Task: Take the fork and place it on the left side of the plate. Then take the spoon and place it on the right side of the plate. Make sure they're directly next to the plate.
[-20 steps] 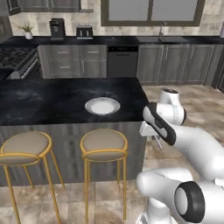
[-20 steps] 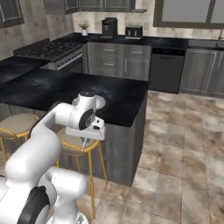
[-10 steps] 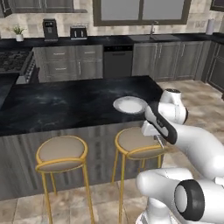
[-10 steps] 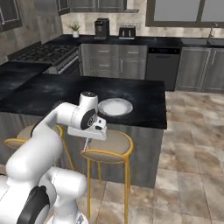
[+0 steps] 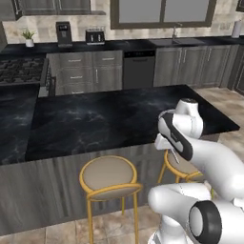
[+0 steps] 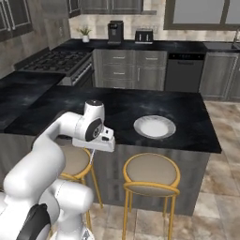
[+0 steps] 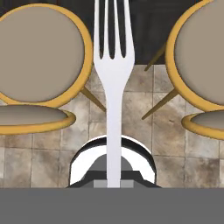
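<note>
My gripper is shut on the handle of the fork, a light-silver utensil whose tines point away from the hand, over the floor and between two stool seats. In the right base view the gripper hangs off the near edge of the black island, left of the round white-grey plate, which lies near the island's front edge. In the left base view the gripper sits at the island's near edge with the thin fork pointing down from it. The spoon is out of view.
Two gold-legged stools stand under the island's front edge, below the hand. The black island top stretches left and back. A stove and a back counter with a coffee maker and toaster lie beyond.
The whole picture has shifted: the base has driven sideways along the island, so the plate and stools slid across both base views. The gripper stays shut on the fork.
</note>
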